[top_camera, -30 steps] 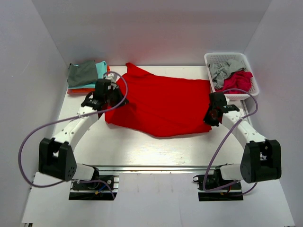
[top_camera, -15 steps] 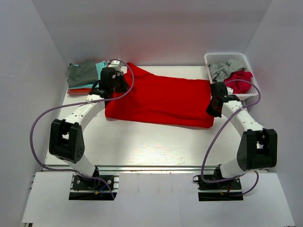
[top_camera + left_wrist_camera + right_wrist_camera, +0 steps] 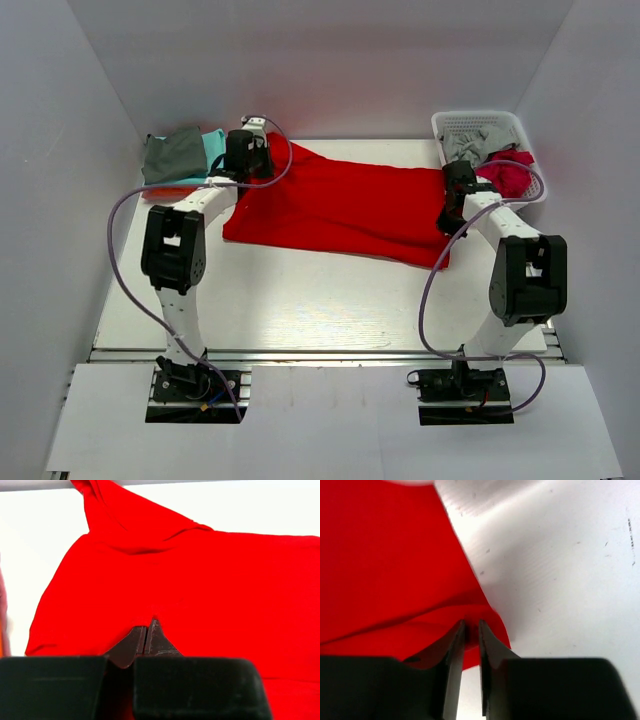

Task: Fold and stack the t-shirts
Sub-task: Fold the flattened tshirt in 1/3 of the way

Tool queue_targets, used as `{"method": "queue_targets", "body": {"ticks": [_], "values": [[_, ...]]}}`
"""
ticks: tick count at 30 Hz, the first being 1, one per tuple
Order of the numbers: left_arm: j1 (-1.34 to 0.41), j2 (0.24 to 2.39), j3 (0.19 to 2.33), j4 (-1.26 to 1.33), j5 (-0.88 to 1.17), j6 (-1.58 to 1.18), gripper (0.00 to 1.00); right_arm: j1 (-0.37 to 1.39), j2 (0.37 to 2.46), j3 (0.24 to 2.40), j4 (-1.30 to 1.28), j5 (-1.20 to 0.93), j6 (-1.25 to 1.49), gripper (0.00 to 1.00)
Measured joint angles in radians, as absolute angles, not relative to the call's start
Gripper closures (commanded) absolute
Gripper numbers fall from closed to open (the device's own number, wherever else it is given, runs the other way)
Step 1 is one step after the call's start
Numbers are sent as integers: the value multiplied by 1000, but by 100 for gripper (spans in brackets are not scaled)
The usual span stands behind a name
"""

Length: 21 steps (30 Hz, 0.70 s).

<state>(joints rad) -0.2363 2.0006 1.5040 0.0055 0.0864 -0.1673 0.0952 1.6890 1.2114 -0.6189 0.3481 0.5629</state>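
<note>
The red t-shirt [image 3: 340, 205] lies spread over the far half of the white bench [image 3: 300, 300]. It is wide from left to right, and one sleeve points toward the back wall [image 3: 330, 70]. Its near edge runs a little slanted, lower on the right side, and ends there in a small corner. In front of this edge the bench is bare down to the metal rail [image 3: 320, 353] by the arm bases (this is the largest free room here). Between the shirt's far edge and the back wall only a narrow strip of bench shows.

The left claw [image 3: 146, 630] is at the far left part of the shirt, near the sleeve. Its two fingers are pressed together, with a small pinch of red cloth at the tips. The right claw [image 3: 471, 625] is at the shirt's right edge. Its fingers leave just a thin gap and nip a fold of the red cloth, close to where the white bench begins.

In the far right corner stands a white lattice basket [image 3: 478, 120]. In it lie a light grey shirt [image 3: 465, 148] and a crimson shirt [image 3: 510, 172], both crumpled. In the far left corner there is a pile: a dark grey shirt [image 3: 172, 155] on top, a teal shirt [image 3: 214, 146] under it and an orange shirt [image 3: 165, 191] at the bottom. This pile sits just beside the left claw.
</note>
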Motion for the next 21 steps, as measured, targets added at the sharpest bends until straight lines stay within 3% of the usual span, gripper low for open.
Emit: {"method": "queue_targets", "body": {"ticks": [2, 4, 6, 15, 20, 21], "values": [[-229, 2058, 1540, 23, 99, -155, 98, 93, 1719, 1236, -619, 361, 562, 65], [-222, 2133, 1606, 37, 106, -140, 36, 92, 1750, 1261, -619, 368, 559, 49], [-216, 2202, 1682, 25, 105, -132, 0, 92, 1776, 1283, -618, 368, 553, 39], [-191, 2256, 1774, -38, 94, -133, 0, 99, 1720, 1219, -579, 298, 498, 30], [-190, 2137, 1621, -62, 121, -159, 0, 125, 1596, 1134, -541, 225, 456, 28], [-190, 2098, 1570, -56, 130, -167, 0, 130, 1573, 1117, -523, 209, 447, 23]]}}
